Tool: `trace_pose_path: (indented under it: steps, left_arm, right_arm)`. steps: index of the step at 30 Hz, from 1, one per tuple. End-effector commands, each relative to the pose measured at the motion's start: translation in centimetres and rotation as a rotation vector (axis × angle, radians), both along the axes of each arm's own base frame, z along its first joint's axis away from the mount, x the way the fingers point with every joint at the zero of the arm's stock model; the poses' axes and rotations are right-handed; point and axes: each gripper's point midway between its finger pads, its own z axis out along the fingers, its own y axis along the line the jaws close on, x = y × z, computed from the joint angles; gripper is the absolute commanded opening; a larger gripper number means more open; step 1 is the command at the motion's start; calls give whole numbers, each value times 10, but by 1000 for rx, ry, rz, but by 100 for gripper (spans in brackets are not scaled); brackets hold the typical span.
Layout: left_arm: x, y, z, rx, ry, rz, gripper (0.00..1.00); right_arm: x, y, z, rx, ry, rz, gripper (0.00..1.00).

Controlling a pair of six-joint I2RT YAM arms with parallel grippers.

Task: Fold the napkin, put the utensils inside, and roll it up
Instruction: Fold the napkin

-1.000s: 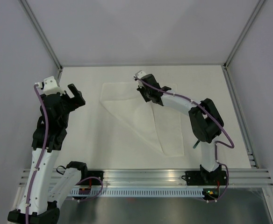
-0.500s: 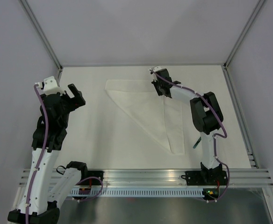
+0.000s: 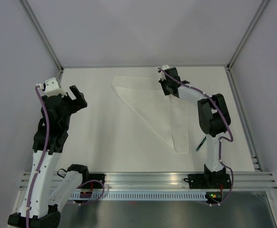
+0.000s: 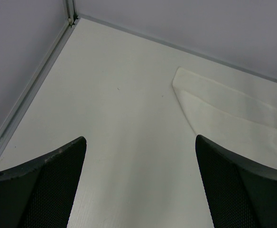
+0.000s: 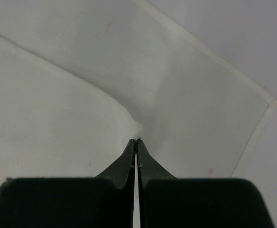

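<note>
One corner of the limp, light white cloth napkin [image 5: 186,95] is pinched between the right gripper's [image 5: 136,142] closed jaws, as corners grip best; the left gripper [image 4: 139,138] gapes empty.

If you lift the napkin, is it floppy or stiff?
Probably floppy: the napkin folds softly over on itself, a corner pinched in the shut right jaws. Likely light too, since it lies thin and flat elsewhere.

Overhead/wrist cams, napkin [image 3: 152,107] prob. shared
</note>
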Motion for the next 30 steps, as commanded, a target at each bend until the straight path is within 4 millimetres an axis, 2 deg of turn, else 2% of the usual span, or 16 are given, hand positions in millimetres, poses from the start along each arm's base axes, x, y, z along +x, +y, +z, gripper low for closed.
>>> trace_pose_path:
  steps: [1, 4, 5, 7, 8, 10, 11, 13, 14, 16, 17, 20, 22, 23, 26, 30]
  left_arm:
    - [3, -1, 9, -2, -37, -9, 100]
    - [3, -1, 8, -1, -36, -9, 100]
    - [3, -1, 9, -3, -39, -8, 100]
    - [3, 0, 9, -3, -41, -6, 100]
    - [3, 0, 8, -2, -36, -3, 100]
    - [3, 0, 8, -1, -35, -3, 100]
    - [4, 0, 7, -1, -32, -3, 100]
    - [4, 0, 7, -1, -33, -2, 100]
    - [4, 0, 7, -1, -33, -2, 100]
    - [5, 0, 7, -1, -32, -2, 100]
    - [4, 0, 7, 0, -32, 0, 100]
    - [5, 1, 5, 3, -27, 2, 100]
    - [4, 1, 6, 3, -28, 4, 100]
    - [4, 1, 6, 2, -30, 4, 100]
    - [4, 1, 7, 4, -31, 4, 100]
    - [3, 2, 8, 7, -35, 7, 100]
  right_arm:
    - [-27, 29, 51, 87, -35, 87, 0]
    - [-62, 63, 66, 118, -20, 189, 0]
    - [-81, 84, 74, 128, -19, 241, 0]
    - [-107, 109, 78, 132, -5, 307, 0]
    - [-132, 135, 85, 144, -7, 380, 0]
    - [-158, 159, 89, 161, 1, 434, 0]
    - [-180, 181, 92, 168, 6, 493, 1]
    - [-205, 203, 92, 195, 39, 561, 0]
    - [-224, 221, 93, 200, 44, 609, 1]
    - [-242, 236, 91, 192, 60, 648, 1]
    - [-262, 250, 89, 187, 68, 696, 1]
    - [-300, 276, 83, 171, 85, 779, 0]
    - [-316, 287, 79, 160, 92, 817, 0]
    - [-333, 298, 74, 151, 102, 856, 0]
    - [-359, 318, 69, 138, 115, 919, 0]
    - [-373, 337, 67, 127, 104, 944, 0]
